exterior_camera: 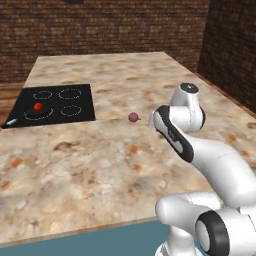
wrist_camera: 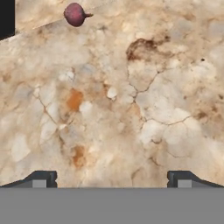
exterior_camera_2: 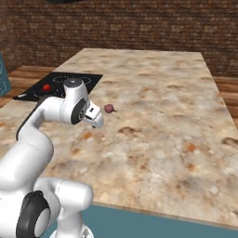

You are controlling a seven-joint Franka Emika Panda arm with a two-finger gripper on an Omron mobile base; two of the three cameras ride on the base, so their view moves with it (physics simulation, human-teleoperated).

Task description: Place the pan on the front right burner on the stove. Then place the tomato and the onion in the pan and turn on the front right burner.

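The pincer (wrist_camera: 112, 177) hangs above bare marbled table (wrist_camera: 144, 109), its two dark fingertips (wrist_camera: 41, 178) spread wide apart with nothing between them. In the hand view the onion (wrist_camera: 75, 14), a purplish-maroon ball with a short stub, lies on the table well ahead of the fingertips, beside a black corner of the stove (wrist_camera: 6, 17). From the left base view the onion (exterior_camera: 133, 117) sits on the stone to the right of the stove (exterior_camera: 85, 112), apart from it. The pan (exterior_camera: 35, 112) rests on the large front left burner (exterior_camera: 47, 116), and the bright red tomato (exterior_camera: 38, 106) lies inside the pan.
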